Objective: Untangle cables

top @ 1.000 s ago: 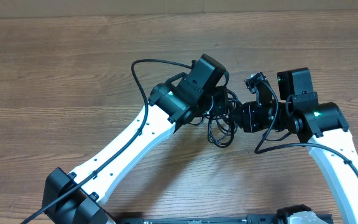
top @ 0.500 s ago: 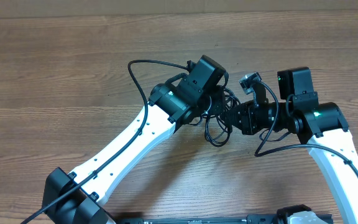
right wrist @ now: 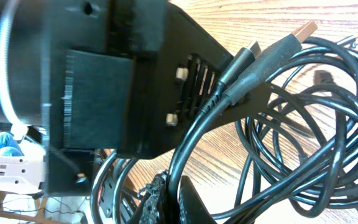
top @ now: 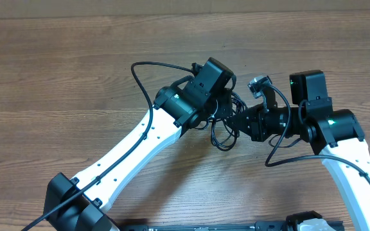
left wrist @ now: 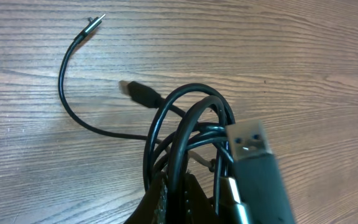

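Observation:
The cables (top: 223,125) are a tangle of thin black cords between my two grippers at the table's middle. In the left wrist view my left gripper (left wrist: 178,198) is shut on black loops of the cables (left wrist: 185,124); a large USB plug (left wrist: 253,158) stands close to the lens, and a loose end with a silver tip (left wrist: 92,23) hangs above the wood. In the right wrist view my right gripper (right wrist: 174,196) is shut on one black cord of the cables (right wrist: 303,124), with a plug end (right wrist: 284,40) above. In the overhead view the left gripper (top: 227,106) and right gripper (top: 239,122) nearly touch.
The wooden table (top: 69,77) runs all round. The white left arm (top: 133,144) crosses from the bottom left, the white right arm (top: 352,167) from the bottom right. A thick arm wire (top: 146,67) arcs over the left wrist.
The right gripper has shifted a little left and up towards the left gripper, and the hanging loops of the cables have shifted slightly left. The left arm has barely moved.

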